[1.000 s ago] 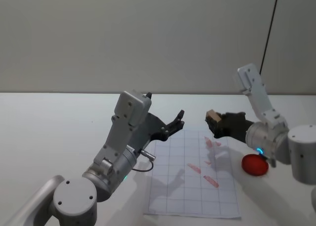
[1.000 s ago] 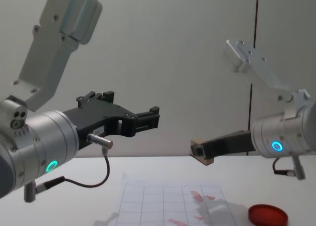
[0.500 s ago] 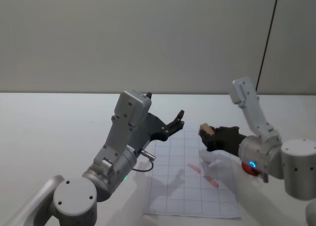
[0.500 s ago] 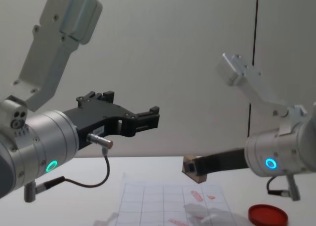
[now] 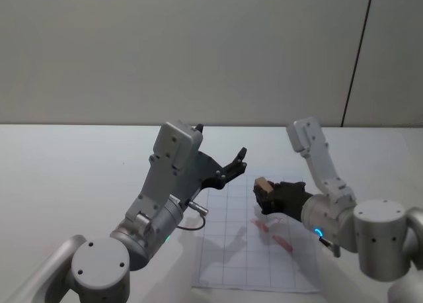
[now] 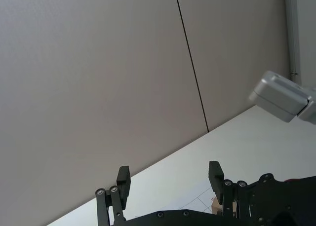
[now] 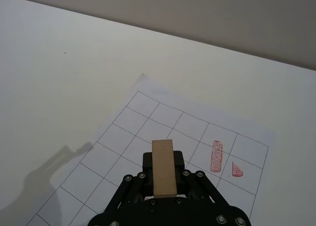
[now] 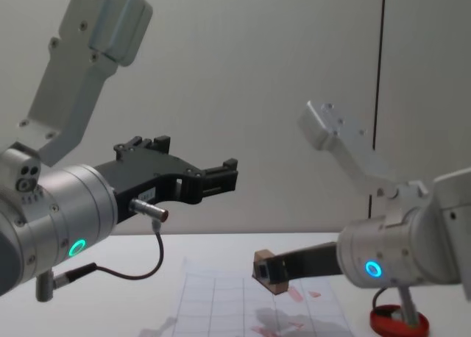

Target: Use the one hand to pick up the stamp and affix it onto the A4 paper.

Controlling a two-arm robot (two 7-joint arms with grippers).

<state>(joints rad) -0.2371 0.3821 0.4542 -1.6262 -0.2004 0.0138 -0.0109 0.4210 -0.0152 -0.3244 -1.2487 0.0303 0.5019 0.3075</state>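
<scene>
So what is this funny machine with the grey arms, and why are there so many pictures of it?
It is a robot with two arms, and each arm ends in a black pincher called a gripper. The pictures show this moment and earlier ones from different cameras. One is on the robot's head looking down, one is on its chest looking across the table, and there is one on each wrist. On the white table lies a sheet of paper with a grid of squares and a few red marks stamped on it. A round red ink dish sits beside the paper on the robot's right. The right gripper is pinching a little wooden stamp and holds it over the paper. The left gripper is up in the air with its fingers open, holding nothing.
</scene>
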